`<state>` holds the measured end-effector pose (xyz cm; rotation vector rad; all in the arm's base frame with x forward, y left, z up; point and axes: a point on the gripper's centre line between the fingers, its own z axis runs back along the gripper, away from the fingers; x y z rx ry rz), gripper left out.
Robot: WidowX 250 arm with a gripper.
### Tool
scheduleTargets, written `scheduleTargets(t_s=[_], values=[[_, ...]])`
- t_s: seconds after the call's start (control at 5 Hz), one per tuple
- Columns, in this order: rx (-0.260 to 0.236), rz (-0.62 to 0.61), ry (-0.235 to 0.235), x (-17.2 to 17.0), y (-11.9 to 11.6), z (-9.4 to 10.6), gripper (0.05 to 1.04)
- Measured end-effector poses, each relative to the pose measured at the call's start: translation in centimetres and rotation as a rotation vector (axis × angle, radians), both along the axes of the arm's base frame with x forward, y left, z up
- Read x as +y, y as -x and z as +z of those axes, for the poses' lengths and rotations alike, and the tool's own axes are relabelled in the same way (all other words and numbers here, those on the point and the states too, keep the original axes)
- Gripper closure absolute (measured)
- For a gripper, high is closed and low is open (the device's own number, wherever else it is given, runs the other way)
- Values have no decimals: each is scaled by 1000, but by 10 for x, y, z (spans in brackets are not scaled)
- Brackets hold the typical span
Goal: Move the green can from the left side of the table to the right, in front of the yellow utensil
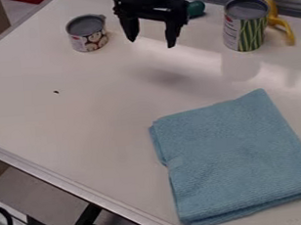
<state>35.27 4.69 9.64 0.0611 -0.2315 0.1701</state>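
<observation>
Open claw hanging near cans that a careless sweep could topple

From where I'm standing, the claw (152, 42) is gaping, its two fingers spreading well apart with nothing between them. It is hanging above the white table (81, 110), near the far side. The small can (90, 41) is standing upright just to its left in my view, and a green object (197, 8) is sitting behind it, partly hidden by the black gripper body. I'm thinking a low sideways swing could be catching the small can's rim and knocking it over, since the fingers are hanging so wide. Coming down too far back could be nudging the green object, which looks rounded and might be rolling if bumped. Over to the right, the tall can (244, 33) is standing beside a yellow item (283, 23), so a knock there could be disturbing both. Nearer me, the folded blue cloth (235, 157) is lying loose; dragging fingertips could be rumpling its folds.
</observation>
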Motion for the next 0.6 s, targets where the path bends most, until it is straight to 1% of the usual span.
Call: scheduleTargets(t_s=[0.2, 0.4, 0.6], values=[[8, 114, 44, 1, 13, 7, 87], [20, 120, 106, -19, 36, 6, 87], [54, 115, 147, -41, 57, 12, 87]])
